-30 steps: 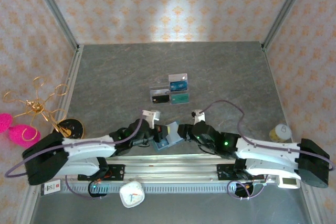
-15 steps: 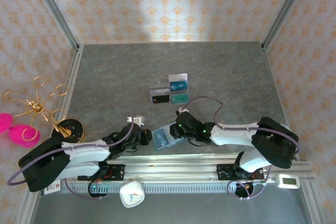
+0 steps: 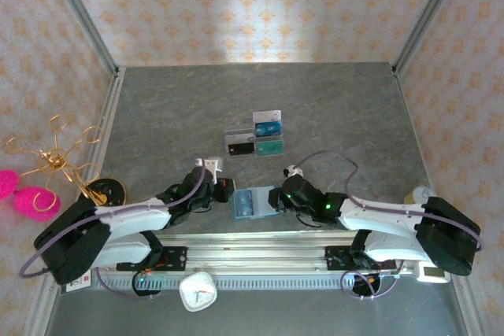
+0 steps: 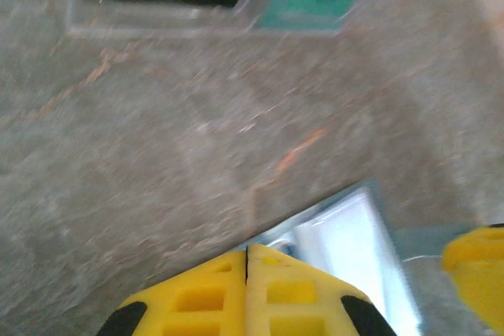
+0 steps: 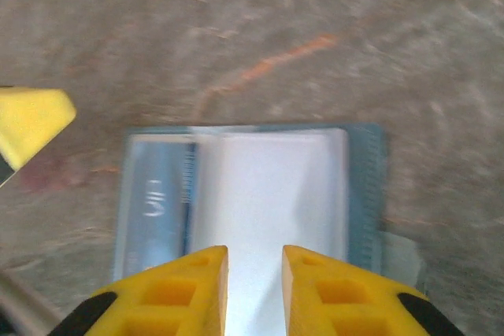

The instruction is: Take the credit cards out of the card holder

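Note:
The teal-blue card holder (image 3: 250, 203) lies open and flat on the table near the front edge, between my two grippers. In the right wrist view the card holder (image 5: 364, 186) shows a bluish card (image 5: 153, 198) with pale markings in its left sleeve, while the middle sleeve glares white. My right gripper (image 5: 256, 256) is low over that white sleeve, its jaws a narrow gap apart with nothing gripped. At the holder's left edge my left gripper (image 4: 247, 253) is shut and empty, at the corner of the holder (image 4: 346, 234). From above, the left gripper (image 3: 229, 192) and right gripper (image 3: 274, 197) flank the holder.
A clear acrylic tray (image 3: 236, 133) further back holds a black card (image 3: 239, 148), with a teal-green card (image 3: 269, 147) and a grey-and-blue card (image 3: 267, 122) beside it. A gold wire stand (image 3: 55, 159) is at the left, a white clock (image 3: 197, 293) in front, and a round pale object (image 3: 421, 197) at the right.
The card holder has gone from tilted between the grippers to lying straighter. The right arm reached left, then drew back. The left gripper moved slightly back and left.

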Controlling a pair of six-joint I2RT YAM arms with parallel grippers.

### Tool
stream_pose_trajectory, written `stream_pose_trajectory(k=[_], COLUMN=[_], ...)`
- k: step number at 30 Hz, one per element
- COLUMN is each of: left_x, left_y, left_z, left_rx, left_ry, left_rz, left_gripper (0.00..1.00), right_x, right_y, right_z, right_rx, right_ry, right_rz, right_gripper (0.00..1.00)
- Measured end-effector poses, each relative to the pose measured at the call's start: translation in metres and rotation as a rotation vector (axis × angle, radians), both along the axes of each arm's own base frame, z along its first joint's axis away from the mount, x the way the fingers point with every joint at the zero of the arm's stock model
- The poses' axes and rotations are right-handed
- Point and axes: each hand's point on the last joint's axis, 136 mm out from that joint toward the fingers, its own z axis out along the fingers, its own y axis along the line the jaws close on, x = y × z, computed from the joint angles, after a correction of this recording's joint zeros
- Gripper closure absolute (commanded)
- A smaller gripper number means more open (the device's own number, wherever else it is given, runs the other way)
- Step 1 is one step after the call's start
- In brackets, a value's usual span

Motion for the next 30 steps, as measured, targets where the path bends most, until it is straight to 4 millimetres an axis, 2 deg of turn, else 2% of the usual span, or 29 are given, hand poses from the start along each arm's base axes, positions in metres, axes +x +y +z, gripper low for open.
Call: stream_pose_trajectory(k=[3,6,10,16,26,30], left_x=[-0.006,-0.019,-0.028,-0.037,-0.05,-0.051], left_y=[-0.011,-0.023,-0.024,-0.02,-0.018,-0.015], left_z=[0.017,0.007,-0.011,-0.026,-0.045,-0.041], left_rx=[-0.036,-0.013,0.027,0.056,0.096,0.096], left_ry=[-0.039,-0.014,0.028,0.059,0.116,0.103], left_rz=[-0.039,-0.092,-0.114,-0.123,-0.136,-0.127], left_gripper=[1.0,1.0,1.0,1.0,1.0,1.0], right_x=[-0.001,0.002,0.005,0.007,0.009,0.01], right_y=[0.025,0.049,0.067,0.066,0.062,0.059], right_z=[0.015,0.016,0.004,-0.019,-0.025,-0.03], right_rx=[0.07,0.105,0.107,0.078,0.07,0.048], right_ry=[0.006,0.034,0.082,0.152,0.174,0.176], right_rz=[0.071,0.126,0.159,0.136,0.093,0.078], right_gripper=[0.75,0.76,0.77,0.78,0.79,0.79])
